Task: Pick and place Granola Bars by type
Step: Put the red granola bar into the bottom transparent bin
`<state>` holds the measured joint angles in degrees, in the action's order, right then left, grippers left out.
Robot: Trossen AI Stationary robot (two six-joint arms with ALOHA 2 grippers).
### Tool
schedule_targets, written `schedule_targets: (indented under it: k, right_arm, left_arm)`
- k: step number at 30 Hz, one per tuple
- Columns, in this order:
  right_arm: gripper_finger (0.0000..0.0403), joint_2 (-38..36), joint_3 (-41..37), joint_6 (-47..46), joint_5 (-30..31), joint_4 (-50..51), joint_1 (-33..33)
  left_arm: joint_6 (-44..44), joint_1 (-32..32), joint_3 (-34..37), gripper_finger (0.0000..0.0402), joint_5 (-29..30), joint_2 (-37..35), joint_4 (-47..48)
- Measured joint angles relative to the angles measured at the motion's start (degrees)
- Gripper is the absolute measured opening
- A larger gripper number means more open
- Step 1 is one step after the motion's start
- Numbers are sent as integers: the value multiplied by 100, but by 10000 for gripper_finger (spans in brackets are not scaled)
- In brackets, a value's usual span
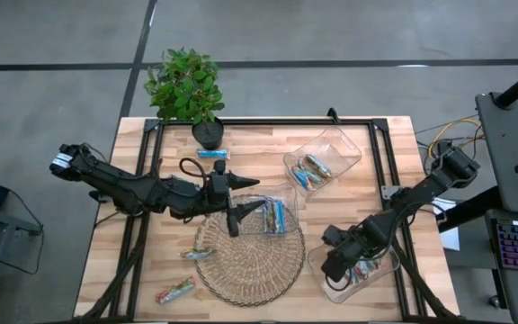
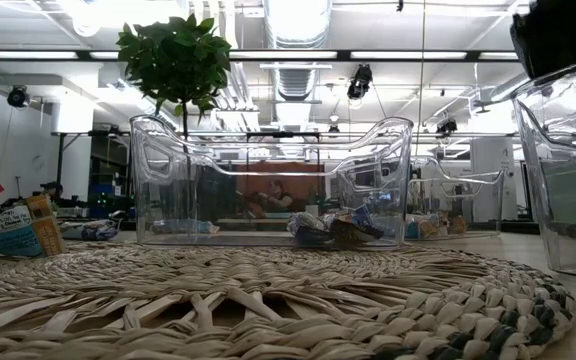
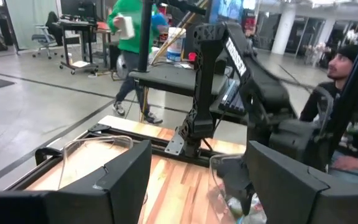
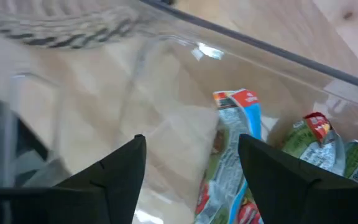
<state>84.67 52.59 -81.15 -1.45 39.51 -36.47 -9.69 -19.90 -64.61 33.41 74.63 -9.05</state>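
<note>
Granola bars lie scattered around the round wicker mat point(image 1: 248, 256), which serves as your landmark. Working from its left side: one bar point(image 1: 175, 291) rests on the wood just off the mat's lower left edge, another point(image 1: 198, 253) touches its left rim, and a blue one point(image 1: 212, 154) lies well beyond the mat beside the potted plant point(image 1: 187, 90). More bars sit in the clear tray point(image 1: 268, 216) overlapping the mat's far edge, in the tray point(image 1: 324, 160) farther off to the upper right, and in the tray point(image 1: 360, 270) just right of the mat.

Expect these bars to be light, with slick, crinkly wrappers that slide and deform under pressure. You would likely do best pinching across the narrow middle of a bar, not on the sealed ends, which fold.

Your left gripper point(image 1: 233, 214) hangs over the mat's far edge beside the overlapping tray, fingers spread apart and holding nothing.

Your right gripper point(image 4: 191, 174) is down inside the tray right of the mat. Its fingers point(image 4: 114, 171) stand apart and empty, with a green-and-red wrapped bar point(image 4: 229, 155) lying on the tray floor between them, and others point(image 4: 328, 149) just beside. That bar looks released.
</note>
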Motion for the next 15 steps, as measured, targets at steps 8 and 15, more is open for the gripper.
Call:
schedule_targets:
  k: [8, 15]
  right_arm:
    - [245, -18, 814, 162, 641, 568, -2]
    - [244, -18, 1638, 1170, 2093, 566, -1]
  left_arm:
    - [-100, -37, -378, 245, -276, -16, 1140]
    - [-961, -168, -502, 245, -296, -245, 2442]
